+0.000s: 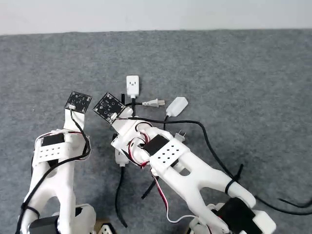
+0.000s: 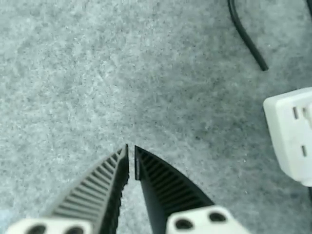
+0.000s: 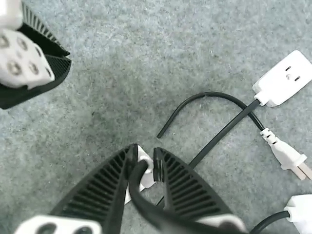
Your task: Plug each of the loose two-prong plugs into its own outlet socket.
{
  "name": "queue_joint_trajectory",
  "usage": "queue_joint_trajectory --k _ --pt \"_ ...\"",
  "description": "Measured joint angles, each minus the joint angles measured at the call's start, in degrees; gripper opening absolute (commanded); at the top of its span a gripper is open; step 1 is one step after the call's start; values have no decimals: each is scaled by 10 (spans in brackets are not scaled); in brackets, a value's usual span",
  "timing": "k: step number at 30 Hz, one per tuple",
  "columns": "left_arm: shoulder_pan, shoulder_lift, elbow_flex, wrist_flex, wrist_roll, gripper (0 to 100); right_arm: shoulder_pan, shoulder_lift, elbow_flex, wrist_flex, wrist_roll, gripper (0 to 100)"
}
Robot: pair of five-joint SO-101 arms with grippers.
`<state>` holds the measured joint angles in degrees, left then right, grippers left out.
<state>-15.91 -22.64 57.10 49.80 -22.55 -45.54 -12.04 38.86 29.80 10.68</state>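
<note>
My right gripper is shut on a small white plug with a black cord; its prongs are hidden. Beyond it lie a white outlet socket and a loose white two-prong plug. A second white socket and another pronged plug lie beside the right arm. My left gripper is shut on nothing, low over bare carpet, with a white socket off to its side.
Grey carpet covers the table. Black cords loop around the right arm, and a loose cord end lies near the left gripper. The left arm stands close beside the right one.
</note>
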Motion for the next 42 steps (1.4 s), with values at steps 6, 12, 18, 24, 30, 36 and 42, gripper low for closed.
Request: queue_joint_trajectory --k 6,12,18,24,30,36,42 --pt "0 0 0 0 0 15 -5 0 0 -1 1 8" --pt "0 0 0 0 0 15 -10 32 -11 -16 1 8" --pt "0 0 0 0 0 15 -10 39 -17 -22 4 8" --pt "0 0 0 0 0 15 -9 40 -17 -22 5 8" --pt "3 0 0 0 0 15 -9 40 -17 -22 5 8" --pt "3 0 0 0 0 15 -9 33 -17 -13 5 8" --pt "3 0 0 0 0 15 -5 30 -17 0 7 8"
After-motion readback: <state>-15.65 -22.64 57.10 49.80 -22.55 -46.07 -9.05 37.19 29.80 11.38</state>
